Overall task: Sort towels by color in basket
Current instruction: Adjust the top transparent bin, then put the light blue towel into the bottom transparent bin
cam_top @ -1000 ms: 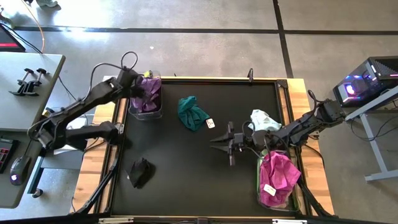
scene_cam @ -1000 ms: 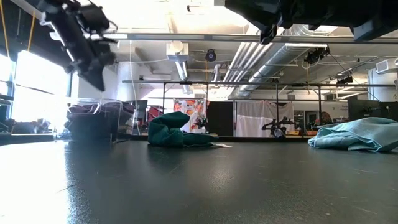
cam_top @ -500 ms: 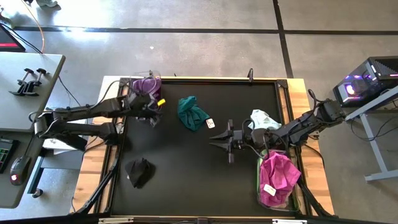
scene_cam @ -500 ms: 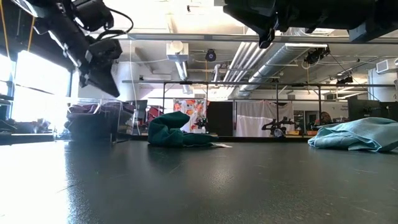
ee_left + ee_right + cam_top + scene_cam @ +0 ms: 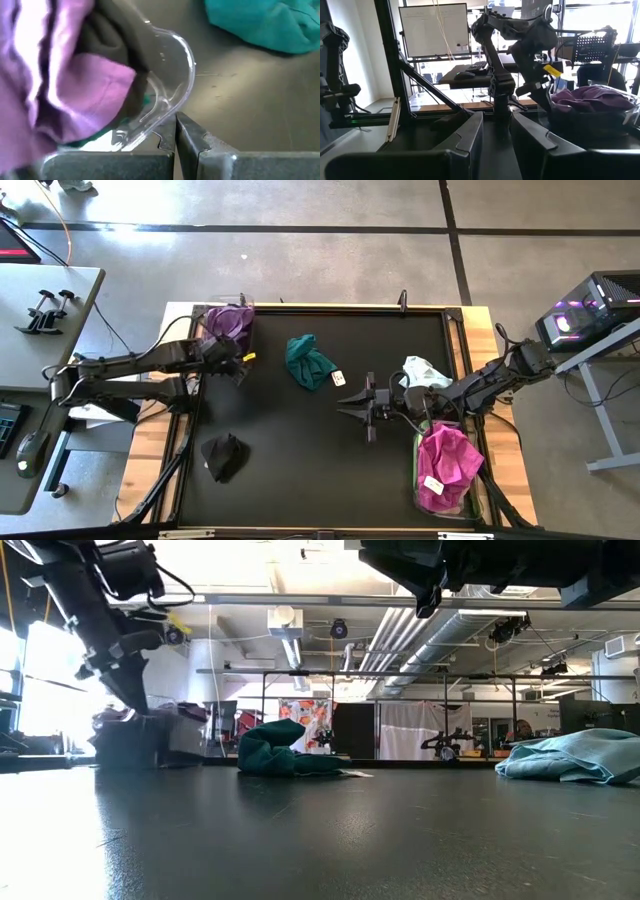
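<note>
We list, loose on the matte black surface: one teal crumpled soft cloth at the far middle; one black bunched cloth near left; one mint folded cloth at right.

Binned: purple soft cloths heaped in a clear rigid plastic basket, far left; magenta cloths in a second clear basket, near right.

Left gripper: fingers closed on the purple basket's curved rim. Right gripper: mid-surface, fingers part open, empty.

We judge the left gripper is moving the purple basket into place; next calls for reaching a loose cloth.
</note>
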{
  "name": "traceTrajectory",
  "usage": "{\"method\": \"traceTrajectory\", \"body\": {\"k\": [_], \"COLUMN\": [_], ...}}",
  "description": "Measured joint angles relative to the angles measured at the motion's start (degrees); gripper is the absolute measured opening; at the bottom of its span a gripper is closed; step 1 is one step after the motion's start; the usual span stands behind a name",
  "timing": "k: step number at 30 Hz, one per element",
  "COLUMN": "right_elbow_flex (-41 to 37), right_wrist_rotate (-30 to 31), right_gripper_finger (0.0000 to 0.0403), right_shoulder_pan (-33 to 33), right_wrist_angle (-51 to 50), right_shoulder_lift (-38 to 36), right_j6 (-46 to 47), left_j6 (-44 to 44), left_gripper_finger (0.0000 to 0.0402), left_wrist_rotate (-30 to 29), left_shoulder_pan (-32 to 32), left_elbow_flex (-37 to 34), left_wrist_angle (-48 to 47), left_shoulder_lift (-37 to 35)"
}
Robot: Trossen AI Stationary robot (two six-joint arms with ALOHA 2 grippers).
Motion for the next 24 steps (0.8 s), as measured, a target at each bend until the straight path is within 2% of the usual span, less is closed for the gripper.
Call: {"method": "traceTrajectory", "body": {"k": [5, 18, 22, 24], "right_elbow_flex": [0.0, 0.0, 0.0, 0.0], "right_wrist_rotate": [0.0, 0.0, -1.6, 0.6], "right_gripper_finger": [0.0094, 0.0094, 0.0094, 0.0094], "right_shoulder_pan": [0.0, 0.0, 0.7, 1.2], "right_wrist_angle": [0.0, -0.2, -0.5, -0.8], "right_shoulder_lift": [0.0, 0.0, 0.0, -0.3], "right_j6": [0.0, -0.1, -4.5, -7.6], "left_j6": [-6.0, -4.1, -3.3, -1.2], "left_gripper_finger": [0.0000, 0.0000, 0.0000, 0.0000], "left_wrist_rotate": [-2.6, -2.4, -2.7, -2.7], "left_shoulder_pan": [-0.1, -7.3, -9.6, -11.0], "left_elbow_flex": [2.6, 4.3, 4.2, 3.3], "left_wrist_angle": [-6.2, -1.6, 3.9, 9.7], "left_shoulder_lift": [-3.0, -5.3, -5.3, -5.0]}}
